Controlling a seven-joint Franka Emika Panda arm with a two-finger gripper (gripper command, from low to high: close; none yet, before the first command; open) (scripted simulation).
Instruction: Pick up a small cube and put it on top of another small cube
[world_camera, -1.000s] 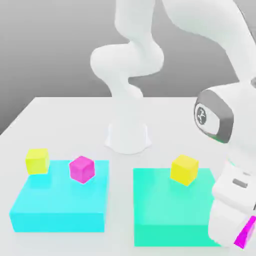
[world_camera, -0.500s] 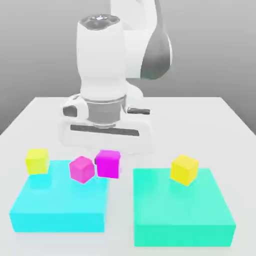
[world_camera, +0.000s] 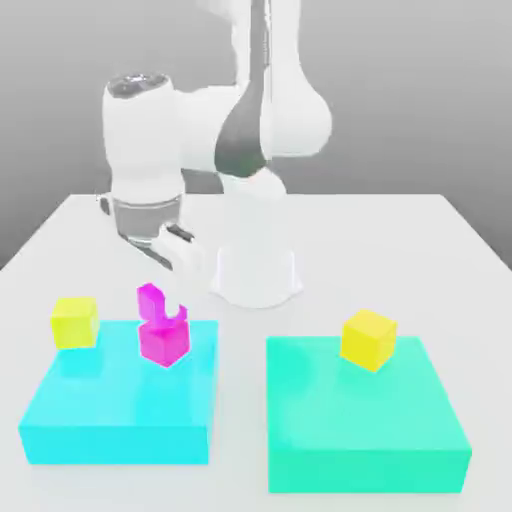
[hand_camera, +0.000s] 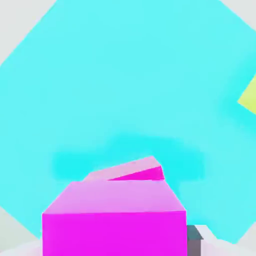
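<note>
Fingers (world_camera: 172, 300) look spread, straddling the upper magenta cube (world_camera: 150, 302); whether either still brushes its sides is hard to tell. In the exterior view, that cube is at twelve o'clock from the small magenta-pink cube (world_camera: 164, 342), which rests on the cyan block (world_camera: 125, 400). A yellow cube (world_camera: 75, 322) lies toward nine o'clock.

Prob. 4 cubes (world_camera: 165, 344), 2 plats. (world_camera: 122, 395)

The arm (world_camera: 300, 120) reaches toward the exterior view's left, gripper (world_camera: 171, 306) (turned askew, I see) pointing down.
</note>
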